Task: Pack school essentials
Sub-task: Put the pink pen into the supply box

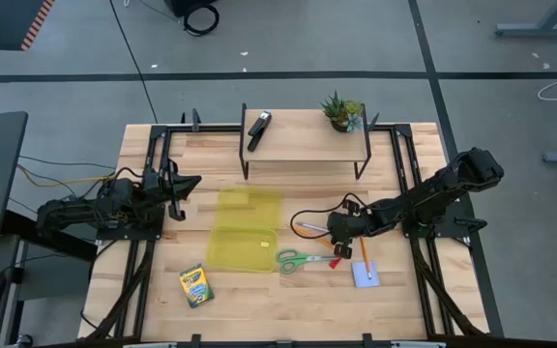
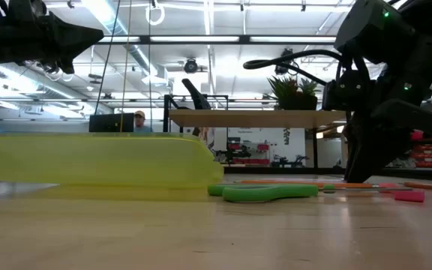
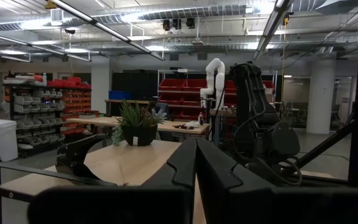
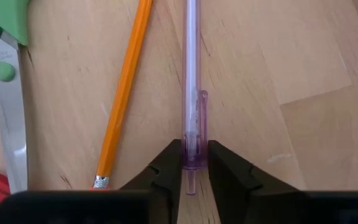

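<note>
My right gripper [image 4: 191, 180] is low over the table, shut on a translucent purple pen [image 4: 191, 62]. An orange pencil [image 4: 123, 93] lies beside the pen, then the green-handled scissors [image 1: 303, 259] and a small red piece [image 1: 337, 261]. The pale blue notepad [image 1: 364, 274] lies flat with a yellow pencil [image 1: 366, 257] on it. An open yellow translucent case [image 1: 245, 230] lies mid-table. The crayon box [image 1: 196, 286] lies near the front edge. My left gripper [image 1: 190, 184] is shut and empty, raised left of the case. My right gripper pinches the pen's clip end [image 4: 191, 146] between its two fingers [image 4: 166, 165], one on each side. The fingers come from above and lie across the pen. The pen lies flat on the table.
A low shelf [image 1: 303, 147] at the table's far side carries a black stapler [image 1: 259, 128] and a small potted plant [image 1: 341, 112]. Black frame rails run along the left and right sides. A person shows far off in the room in the low view [image 2: 139, 120].
</note>
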